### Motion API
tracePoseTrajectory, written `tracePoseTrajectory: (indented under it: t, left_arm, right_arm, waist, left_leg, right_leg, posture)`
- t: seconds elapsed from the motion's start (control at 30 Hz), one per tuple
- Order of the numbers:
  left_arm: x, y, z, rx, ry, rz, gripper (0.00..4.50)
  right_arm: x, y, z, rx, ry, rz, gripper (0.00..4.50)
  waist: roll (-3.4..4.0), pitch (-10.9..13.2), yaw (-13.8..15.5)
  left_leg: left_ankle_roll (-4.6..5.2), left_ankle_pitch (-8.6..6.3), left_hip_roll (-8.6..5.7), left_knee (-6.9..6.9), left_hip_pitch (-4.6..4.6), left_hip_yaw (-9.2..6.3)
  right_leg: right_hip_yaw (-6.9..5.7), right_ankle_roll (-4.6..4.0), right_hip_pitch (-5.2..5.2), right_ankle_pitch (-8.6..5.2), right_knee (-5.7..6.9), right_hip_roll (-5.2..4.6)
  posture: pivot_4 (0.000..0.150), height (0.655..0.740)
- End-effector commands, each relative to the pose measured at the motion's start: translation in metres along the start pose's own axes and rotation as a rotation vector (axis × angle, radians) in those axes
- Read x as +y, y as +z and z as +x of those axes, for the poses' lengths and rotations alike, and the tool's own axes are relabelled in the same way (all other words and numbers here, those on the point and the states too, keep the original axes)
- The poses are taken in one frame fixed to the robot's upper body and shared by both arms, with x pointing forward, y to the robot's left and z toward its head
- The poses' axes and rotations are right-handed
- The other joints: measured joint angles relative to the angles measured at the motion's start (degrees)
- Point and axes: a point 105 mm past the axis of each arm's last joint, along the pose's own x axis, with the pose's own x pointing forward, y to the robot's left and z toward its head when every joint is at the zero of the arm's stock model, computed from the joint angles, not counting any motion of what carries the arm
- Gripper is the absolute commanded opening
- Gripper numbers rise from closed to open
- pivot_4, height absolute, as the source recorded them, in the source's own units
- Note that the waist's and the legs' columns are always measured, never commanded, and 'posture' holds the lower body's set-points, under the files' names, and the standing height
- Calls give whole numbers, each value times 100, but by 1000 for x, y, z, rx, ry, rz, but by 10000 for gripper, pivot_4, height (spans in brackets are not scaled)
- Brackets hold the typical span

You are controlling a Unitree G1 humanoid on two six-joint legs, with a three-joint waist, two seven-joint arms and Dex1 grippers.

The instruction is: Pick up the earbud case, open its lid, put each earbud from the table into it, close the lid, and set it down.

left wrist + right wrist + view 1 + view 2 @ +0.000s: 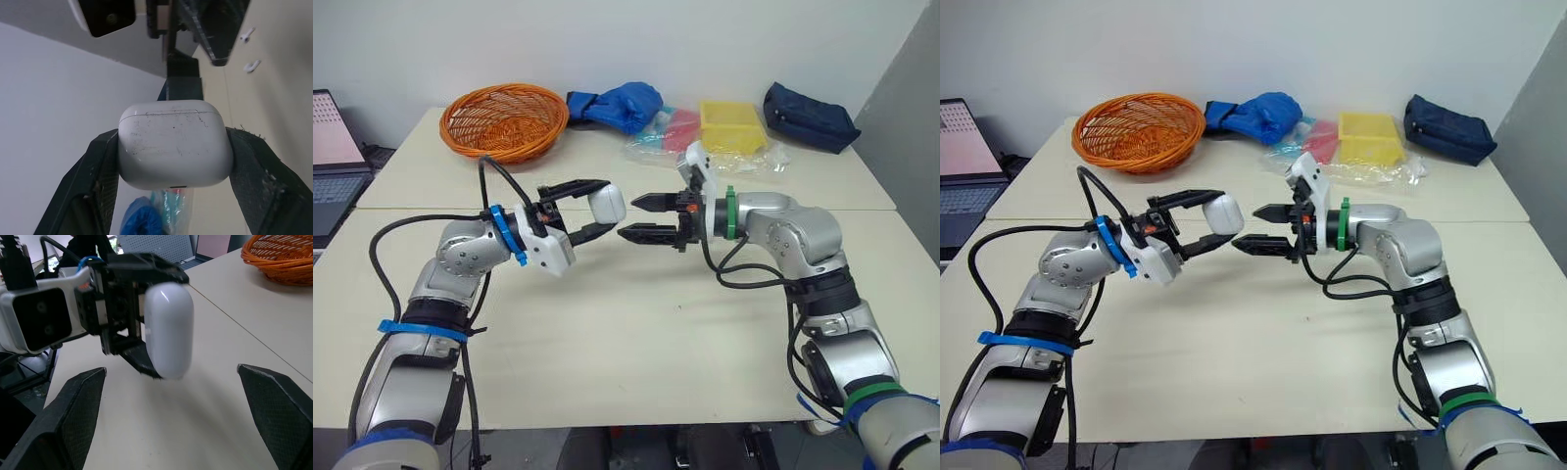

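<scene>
My left gripper (605, 206) is shut on the white earbud case (610, 204) and holds it in the air above the middle of the table. The case's lid is closed, its seam showing in the left wrist view on the case (173, 144). My right gripper (630, 217) faces it from the right, open, with its fingertips just short of the case and nothing between them. In the right wrist view the case (168, 330) hangs ahead of the spread right fingers (73, 416). Two white earbuds (247, 35) (252, 65) lie on the table beyond the right gripper.
An orange wicker basket (504, 119) stands at the back left of the table. Beside it are a blue bag (622, 105), a yellow box (732, 125) on clear plastic bags, and a dark blue pouch (810, 116). A laptop (333, 162) sits off the left edge.
</scene>
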Motion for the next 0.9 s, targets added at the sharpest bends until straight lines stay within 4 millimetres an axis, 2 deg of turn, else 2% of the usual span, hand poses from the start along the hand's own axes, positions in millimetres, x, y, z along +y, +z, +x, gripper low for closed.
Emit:
tracePoseTrajectory:
  t: [0.03, 0.2, 0.47, 0.57, 0.83, 0.9]
  left_arm:
    - [10, 10, 2, -68, 25, 76, 28001]
    - [10, 7, 3, -66, 16, 100, 28001]
    - [15, 4, 4, -67, 31, 116, 28001]
    - [13, 7, 7, -87, 31, 117, 28001]
    - [12, 7, 8, -94, 35, 115, 28001]
    - [11, 8, 9, -96, 32, 115, 28001]
  right_arm:
    - [6, 10, 6, -43, -1, 2, 45000]
    - [15, 14, 14, -69, 40, 74, 45000]
    - [10, 10, 18, -47, 8, 74, 45000]
    - [11, 10, 19, -50, 17, 69, 38937]
    - [5, 11, 19, -59, -3, 74, 9542]
    - [5, 11, 19, -60, -5, 75, 8830]
  waist:
    - [0, 0, -1]
    - [0, 0, -2]
    - [0, 0, -2]
    - [0, 0, -2]
    - [0, 0, -3]
    - [0, 0, -3]
  left_leg:
    - [0, 0, 0, 0, 0, -1]
    - [0, 0, -1, 2, 2, -12]
    - [0, 1, -2, 4, 4, -7]
    - [0, 0, -1, 4, 4, -8]
    - [0, 1, -2, 4, 5, -8]
    - [0, 1, -1, 5, 5, -8]
  right_leg:
    - [0, 0, 0, 0, 0, 0]
    - [-7, 0, 0, 0, 9, 4]
    - [-12, 1, 2, 1, 9, 5]
    - [-12, 1, 2, 1, 9, 5]
    - [-12, 0, 2, 1, 11, 5]
    - [-12, 0, 2, 1, 11, 6]
  posture:
    - [1500, 7400]
    - [1500, 7400]
    - [1500, 7400]
    - [1500, 7400]
    - [1500, 7400]
    - [1500, 7400]
